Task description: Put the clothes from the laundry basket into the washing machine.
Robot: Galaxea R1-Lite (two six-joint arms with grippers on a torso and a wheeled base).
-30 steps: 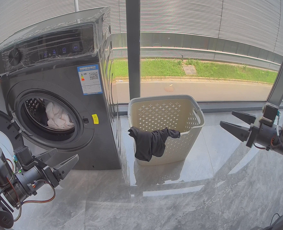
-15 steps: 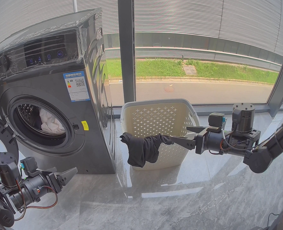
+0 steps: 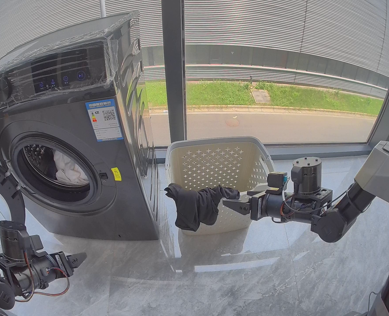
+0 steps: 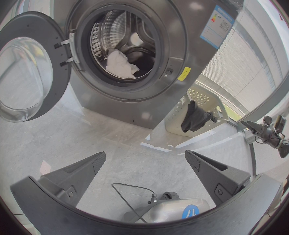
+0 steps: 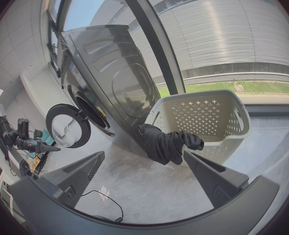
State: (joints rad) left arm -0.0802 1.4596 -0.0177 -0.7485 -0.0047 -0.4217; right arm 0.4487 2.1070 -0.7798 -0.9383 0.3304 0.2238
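We see the washer (image 3: 71,110) standing on the floor (image 3: 247,277) by the window, its round door (image 4: 23,66) swung fully open. A white cloth (image 4: 120,64) lies inside the drum. The basket (image 3: 220,163) sits on the floor just beside the washer's right side. A black garment (image 3: 196,202) hangs over the basket's front rim, at the corner nearest the washer, most of it draped down the outside wall.

The right gripper (image 3: 237,200) is level with that rim, at the garment's right end. Its fingers are spread wide and hold nothing. We cannot tell whether a fingertip touches the fabric.

The left gripper (image 4: 144,153) hangs low over the floor in front of the washer, well apart from the basket. Its fingers are also wide apart, with nothing between them.
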